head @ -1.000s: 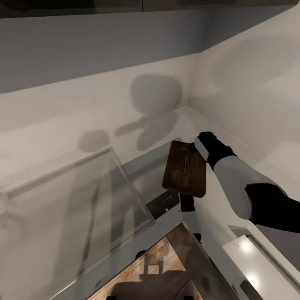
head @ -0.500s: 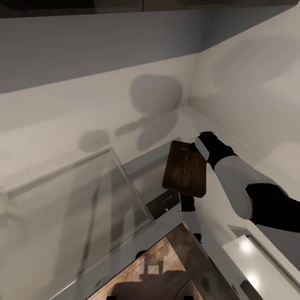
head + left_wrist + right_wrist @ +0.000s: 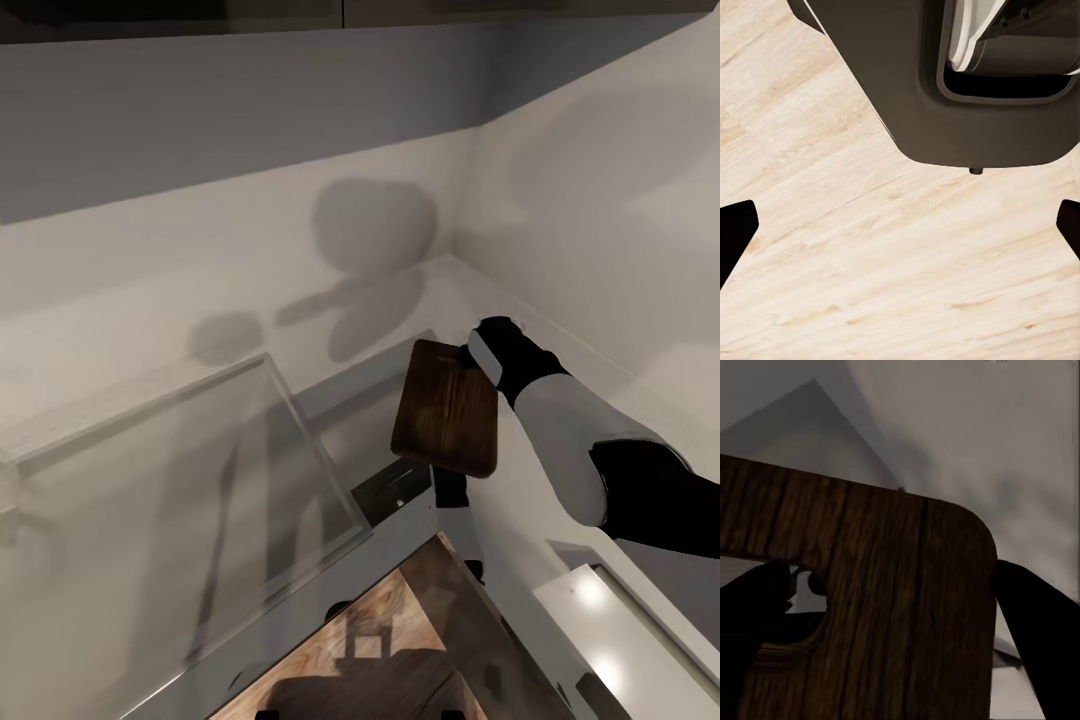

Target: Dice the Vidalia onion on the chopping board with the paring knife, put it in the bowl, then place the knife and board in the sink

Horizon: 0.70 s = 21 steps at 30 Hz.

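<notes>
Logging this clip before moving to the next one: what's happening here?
The right gripper holds the chopping board by its slot-handle end, lifted above the countertop near the wall corner, to the right of the sink. In the right wrist view the fingers clamp the board's end on both sides. The left gripper is open, pointing down at the wooden floor, holding nothing. The board is not yet in the sink.
</notes>
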Tool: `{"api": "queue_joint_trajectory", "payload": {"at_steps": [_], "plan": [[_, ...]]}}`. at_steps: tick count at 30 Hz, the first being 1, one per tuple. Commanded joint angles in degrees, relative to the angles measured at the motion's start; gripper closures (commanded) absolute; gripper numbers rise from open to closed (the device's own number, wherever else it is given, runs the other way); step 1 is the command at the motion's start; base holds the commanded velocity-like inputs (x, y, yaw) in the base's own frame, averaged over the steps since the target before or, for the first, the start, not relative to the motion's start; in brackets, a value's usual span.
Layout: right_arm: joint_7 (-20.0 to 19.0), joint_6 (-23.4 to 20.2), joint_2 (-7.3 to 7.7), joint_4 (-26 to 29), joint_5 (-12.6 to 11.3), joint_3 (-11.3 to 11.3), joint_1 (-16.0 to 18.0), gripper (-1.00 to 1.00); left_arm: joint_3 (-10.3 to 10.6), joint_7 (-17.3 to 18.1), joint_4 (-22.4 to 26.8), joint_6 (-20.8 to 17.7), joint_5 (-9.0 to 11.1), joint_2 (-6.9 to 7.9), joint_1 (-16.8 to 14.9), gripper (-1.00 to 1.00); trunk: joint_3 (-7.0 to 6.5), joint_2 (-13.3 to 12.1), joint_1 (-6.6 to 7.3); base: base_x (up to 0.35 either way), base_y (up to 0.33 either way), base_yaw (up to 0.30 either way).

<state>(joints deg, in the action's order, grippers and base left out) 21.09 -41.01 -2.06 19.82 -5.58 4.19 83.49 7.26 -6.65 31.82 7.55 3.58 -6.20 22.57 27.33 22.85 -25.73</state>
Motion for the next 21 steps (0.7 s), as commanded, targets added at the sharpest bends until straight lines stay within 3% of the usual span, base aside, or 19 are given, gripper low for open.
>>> {"api": "queue_joint_trajectory", "payload": {"at_steps": [1, 17, 21], "plan": [[0.44, -0.22, 0.04, -4.08, -1.18, 0.38, 0.0, 1.0, 0.39, -0.47, 0.07, 0.1, 0.37, 0.05, 0.02, -1.0, 0.09, 0.07, -0.05, 0.0, 0.0, 0.0], [0.5, -0.32, 0.11, -4.15, -1.1, 0.29, 0.0, 1.0, 0.3, -0.47, 0.55, 0.1, 0.33, 0.05, 0.02, -1.0, 0.09, 0.07, -0.05, 0.0, 0.0, 0.0], [0.44, -2.06, 0.04, -4.0, -1.01, 0.21, 0.0, 1.0, 0.31, -0.47, 0.18, 0.1, 0.37, 0.13, 0.02, -1.0, 0.09, 0.07, -0.05, 0.0, 0.0, 0.0]]}}
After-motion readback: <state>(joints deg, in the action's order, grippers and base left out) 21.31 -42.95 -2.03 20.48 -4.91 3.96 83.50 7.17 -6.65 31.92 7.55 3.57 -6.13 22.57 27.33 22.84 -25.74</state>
